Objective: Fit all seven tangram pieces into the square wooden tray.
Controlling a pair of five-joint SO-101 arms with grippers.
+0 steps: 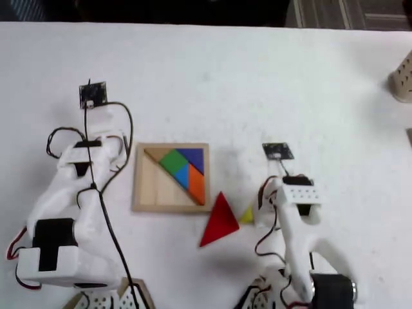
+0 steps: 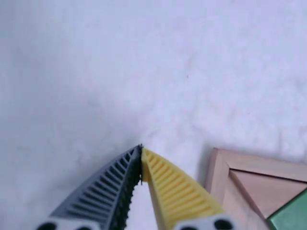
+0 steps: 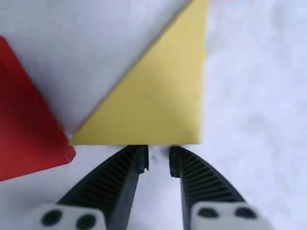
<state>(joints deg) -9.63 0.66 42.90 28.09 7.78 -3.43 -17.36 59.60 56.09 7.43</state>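
Two pieces, red triangle (image 1: 220, 221) and yellow triangle (image 3: 153, 100), lie outside the tray (image 1: 136, 183), lower centre. Right gripper (image 3: 158, 160) is slightly parted, left gripper (image 2: 140, 162) clenched, both empty. The narrow opening may push the yellow triangle away.

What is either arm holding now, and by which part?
Nothing. The left tool is shut empty; the right tool sits slightly open just short of the flat yellow triangle piece.

The white table (image 1: 257, 77) carries a wooden tray (image 1: 138, 187). Just right of it and slightly nearer lie a red triangle (image 1: 220, 220) and a yellow triangle (image 1: 247, 215).
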